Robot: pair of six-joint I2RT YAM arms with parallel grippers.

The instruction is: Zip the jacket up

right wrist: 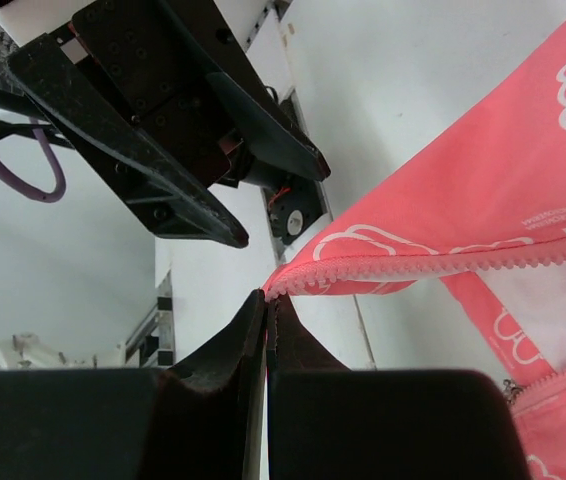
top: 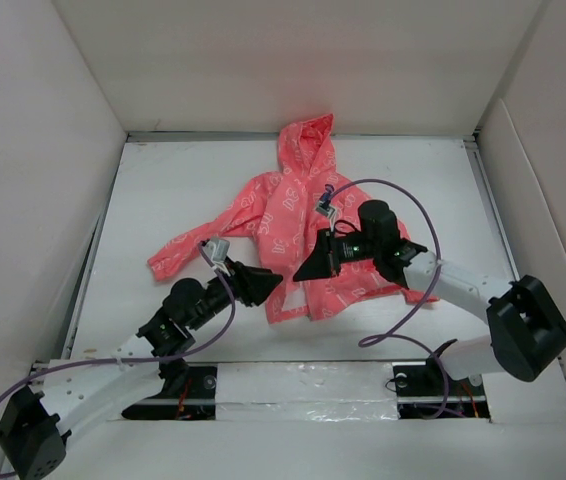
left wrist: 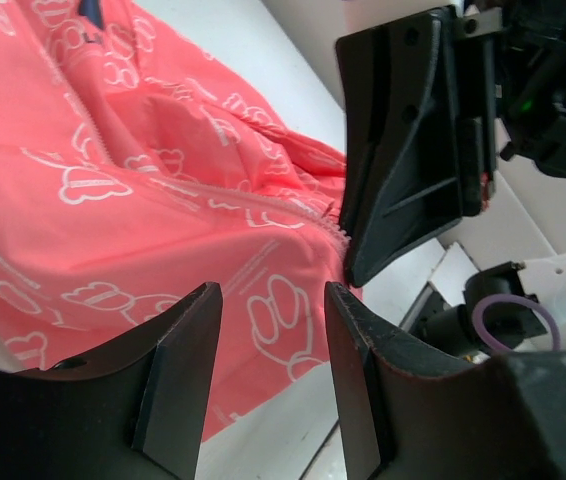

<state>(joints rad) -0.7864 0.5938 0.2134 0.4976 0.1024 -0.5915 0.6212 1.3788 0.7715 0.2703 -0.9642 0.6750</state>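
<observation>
1. The jacket (top: pixel 298 225) lies spread on the bench (top: pixel 163 190), front upward, with the hood (top: pixel 303 145) at the far side and the hem toward the arms
2. Right fingers (right wrist: pixel 248 325): pressed together, pinching the bottom corner of one zip edge (right wrist: pixel 413 262), whose toothed tape runs straight away from the grip
3. Left fingers (left wrist: pixel 188 350): spread and holding nothing, poised over the fabric near the hem, just beside the right fingers
4. State of the zip: at the hem the two toothed edges stand apart, and pale lining (right wrist: pixel 553 310) shows between the pinched edge and the second edge (right wrist: pixel 553 385), so the lower front is unfastened; how far the upper run is closed cannot be told
5. Done, as judged: one bottom corner is gripped and presented
6. Left, as judged: take the opposite edge, seat its end in the slider, then draw the slider up toward the collar; the slider cannot be picked out with certainty, so nearly the whole task remains
</observation>
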